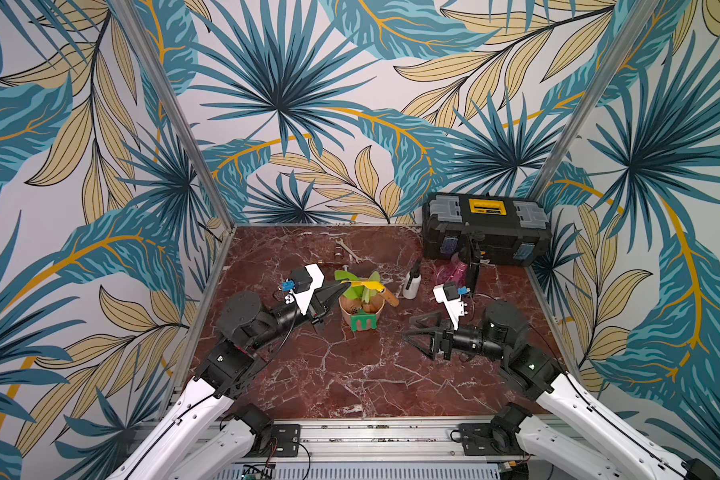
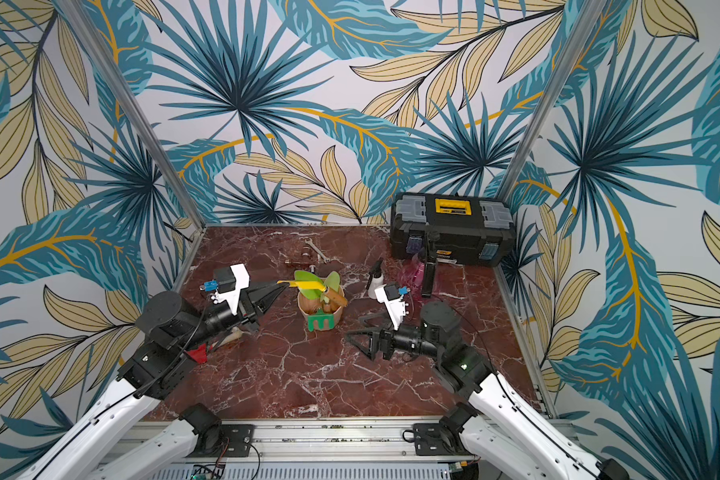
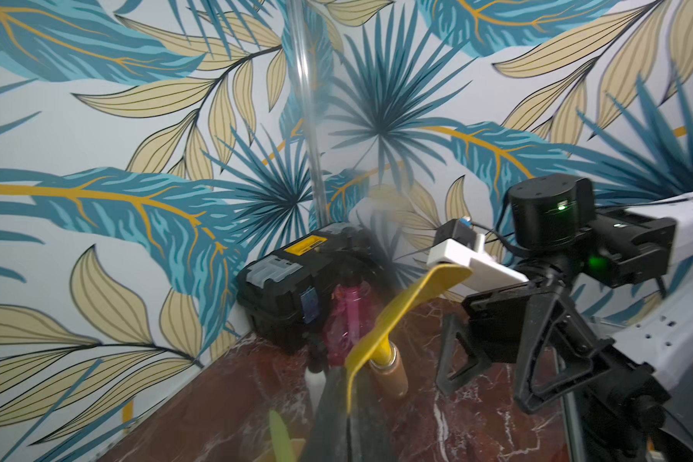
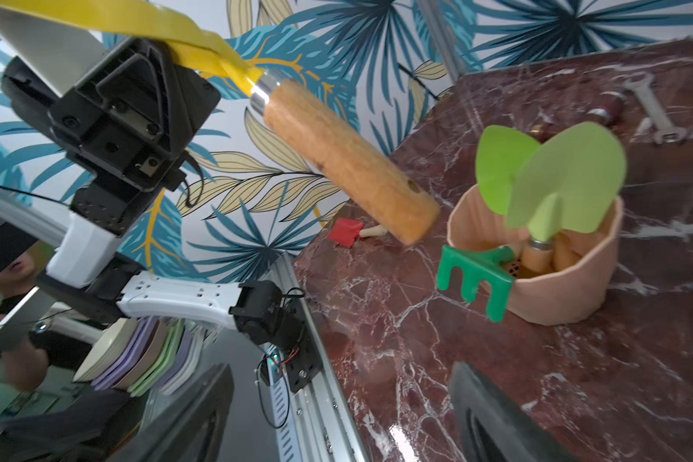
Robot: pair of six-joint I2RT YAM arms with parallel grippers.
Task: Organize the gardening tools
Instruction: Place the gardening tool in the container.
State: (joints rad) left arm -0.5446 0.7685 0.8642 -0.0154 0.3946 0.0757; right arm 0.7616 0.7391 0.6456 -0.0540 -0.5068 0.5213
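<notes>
Right wrist view, upper left: shows the left hand [image 4: 169,50] pinching the yellow trowel [image 4: 349,160] by its blade, wooden handle slanting down toward the pot [image 4: 557,296], not yet in it. Finds two lime-green trowels [image 4: 569,176] and the dark-green rake [image 4: 473,276] already standing in that pot, right of centre. Leaves the red tool [image 4: 347,232] lying at frame centre, near the edge of the counter [image 4: 417,360]. In both top views, puts the right hand [image 1: 408,329] lower right of the pot, spread and empty. Places the white spray bottle [image 1: 411,282] and pink spray bottle [image 1: 454,270] near the toolbox [image 1: 487,232], upper right. Looks roughly half done: yellow next, then red, perhaps the bottles.
</notes>
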